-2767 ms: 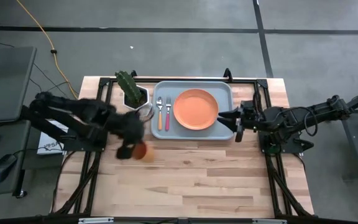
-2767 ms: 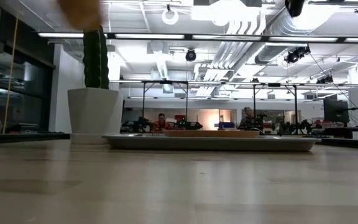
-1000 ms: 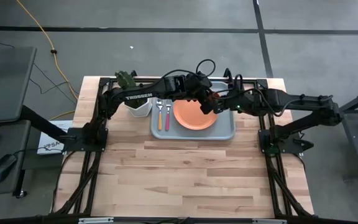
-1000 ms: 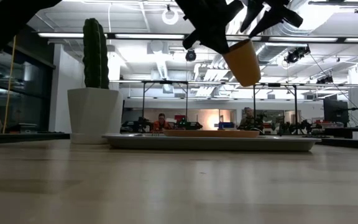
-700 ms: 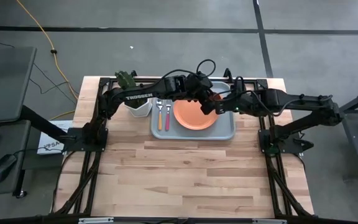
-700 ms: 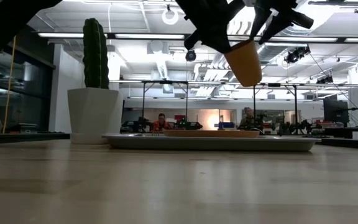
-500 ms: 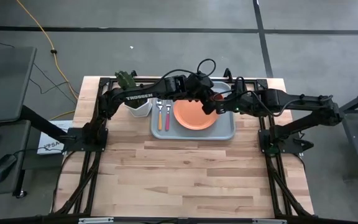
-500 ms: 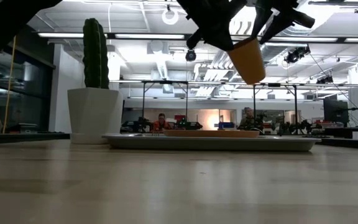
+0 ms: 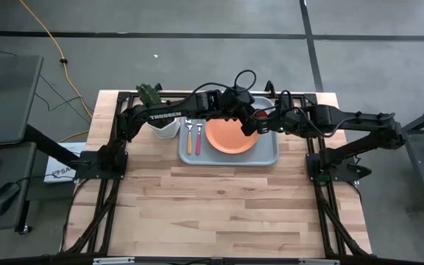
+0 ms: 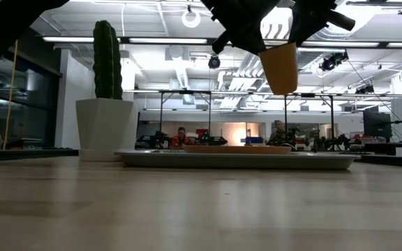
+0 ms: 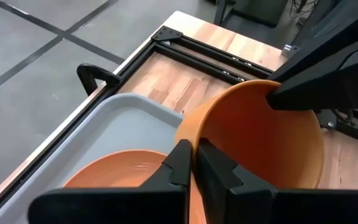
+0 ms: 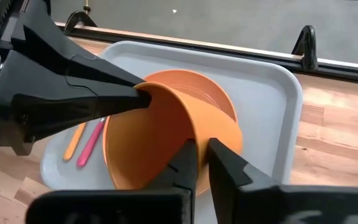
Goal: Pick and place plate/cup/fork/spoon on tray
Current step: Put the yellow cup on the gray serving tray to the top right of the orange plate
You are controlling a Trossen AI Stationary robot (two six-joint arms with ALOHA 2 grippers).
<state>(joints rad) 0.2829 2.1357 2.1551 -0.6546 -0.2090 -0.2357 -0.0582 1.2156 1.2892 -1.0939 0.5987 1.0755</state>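
Note:
The small orange cup (image 10: 279, 66) hangs in the air above the pale blue-grey tray (image 9: 269, 154), over the right side of the orange plate (image 9: 229, 138). My left gripper (image 11: 191, 163) and my right gripper (image 12: 199, 163) are both shut on its rim, meeting above the tray (image 10: 236, 160). The cup's open mouth shows in both wrist views. The orange-handled spoon (image 9: 189, 138) and the pink-handled fork (image 9: 197, 138) lie side by side on the tray, left of the plate. My left gripper pinches the cup's rim (image 11: 189, 138), one finger inside the cup and one outside. It reaches in from the table's left, slanting down. The cup is lifted clear of the tray, its bottom down. My right gripper pinches the cup's rim (image 12: 199, 138) on the opposite side, one finger inside and one outside. It reaches in from the table's right, slanting down. The cup hangs clear above the plate.
A white pot with a green cactus (image 9: 160, 121) stands on the table just left of the tray, beneath my left arm. The near half of the wooden table (image 9: 219, 213) is bare. People sit far off in the room behind (image 10: 181, 137).
The cup, held above the tray, has turned from tilted to nearly upright and has moved far toward the table's right. My left arm has come over the tray from the table's left, and my right arm has stayed over the tray's right side.

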